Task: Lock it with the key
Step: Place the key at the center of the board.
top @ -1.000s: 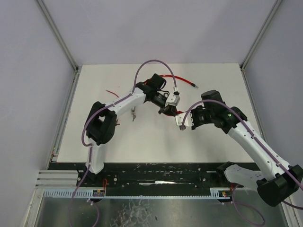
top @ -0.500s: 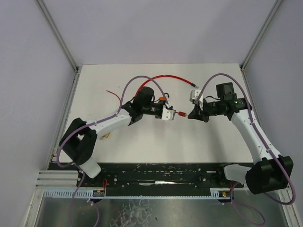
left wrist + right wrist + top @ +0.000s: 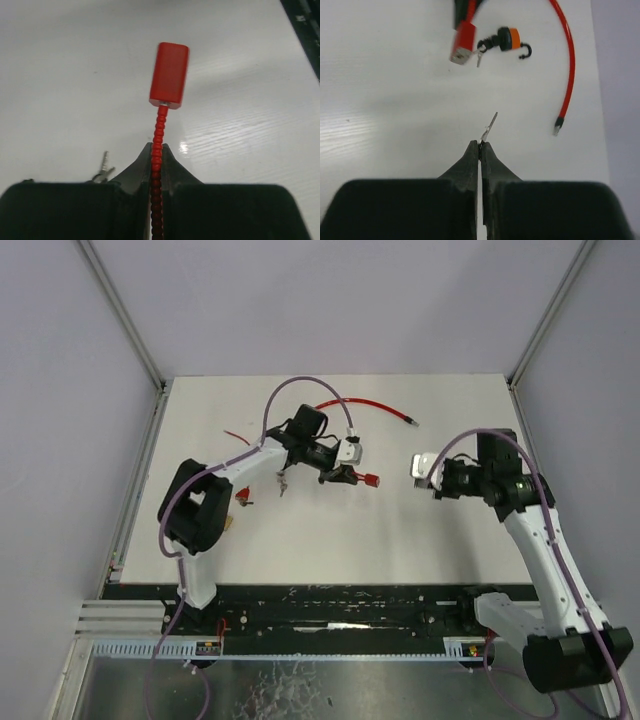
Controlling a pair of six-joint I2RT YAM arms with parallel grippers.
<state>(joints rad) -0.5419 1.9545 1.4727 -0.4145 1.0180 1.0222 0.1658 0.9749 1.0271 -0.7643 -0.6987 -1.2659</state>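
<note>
lock body point(image 3: 169, 75) red | cable point(image 3: 568, 60) red | key point(image 3: 490, 128) silver | tag point(image 3: 508, 39) orange-black | table point(image 3: 330, 540) white

The white table point(image 3: 330, 540) bears a red cable point(image 3: 370, 405) and loose keys point(image 3: 282, 483).

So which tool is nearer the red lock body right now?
Left. The left tool is clamped on the red cable just behind the lock body; the right tool, pinching the key, sits well apart from it.
</note>
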